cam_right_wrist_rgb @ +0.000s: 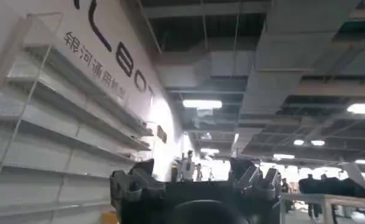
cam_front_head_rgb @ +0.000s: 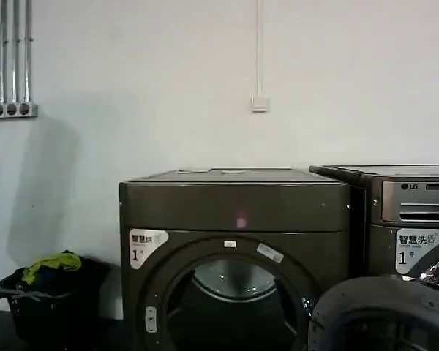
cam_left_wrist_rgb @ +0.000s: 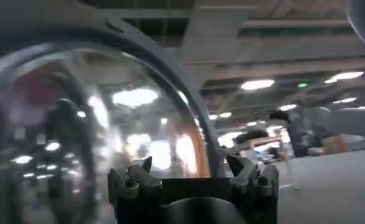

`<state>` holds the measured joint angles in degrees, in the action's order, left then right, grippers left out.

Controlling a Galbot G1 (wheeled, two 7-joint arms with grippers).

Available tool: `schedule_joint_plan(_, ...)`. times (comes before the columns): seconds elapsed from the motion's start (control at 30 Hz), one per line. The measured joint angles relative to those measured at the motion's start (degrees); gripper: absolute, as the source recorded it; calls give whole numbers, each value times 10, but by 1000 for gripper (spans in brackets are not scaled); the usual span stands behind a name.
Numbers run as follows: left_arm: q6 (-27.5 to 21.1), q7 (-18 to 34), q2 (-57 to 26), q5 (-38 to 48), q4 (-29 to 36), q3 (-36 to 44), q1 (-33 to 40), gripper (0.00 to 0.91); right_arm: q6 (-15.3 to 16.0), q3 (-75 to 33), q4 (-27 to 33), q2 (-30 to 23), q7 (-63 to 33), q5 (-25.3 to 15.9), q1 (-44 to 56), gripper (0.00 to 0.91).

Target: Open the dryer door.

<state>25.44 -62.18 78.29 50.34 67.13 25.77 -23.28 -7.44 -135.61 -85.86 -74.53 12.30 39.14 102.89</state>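
The dryer is a dark bronze-grey box with a white "1" sticker, standing in the middle of the head view. Its round opening is uncovered and the drum shows inside. The dryer door hangs swung out to the lower right, showing its dark round rim. In the left wrist view the door's tinted glass and dark rim loom close. My left gripper is open, and the rim runs down between its fingers; contact cannot be told. My right gripper is open and holds nothing, pointing into the room away from the machines.
A similar LG-marked machine stands directly right of the dryer. A black laundry basket with clothes sits on the floor at the left by the white wall. White shelves run along a wall in the right wrist view.
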Motion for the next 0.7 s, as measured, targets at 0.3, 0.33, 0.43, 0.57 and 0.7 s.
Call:
schedule_joint_plan(0.3,-15,107,-134,-47,120,-100,-78,907,3,14,-1,15,1,-6,-12,907)
schedule_joint_plan(0.33,-19,116,-145,-49,134,-115,-88,907,3,15,-1,17,1,-7,-13,907)
schedule_joint_plan(0.43,-38,153,-181,-58,181,-165,-121,907,4,20,2,25,1,-9,-16,907)
schedule_joint_plan(0.57,-59,186,-224,-71,238,-234,-169,907,4,26,7,36,1,-15,-20,907)
schedule_joint_plan(0.7,-67,215,-266,-76,283,-297,-223,907,3,34,11,47,1,-22,-26,907)
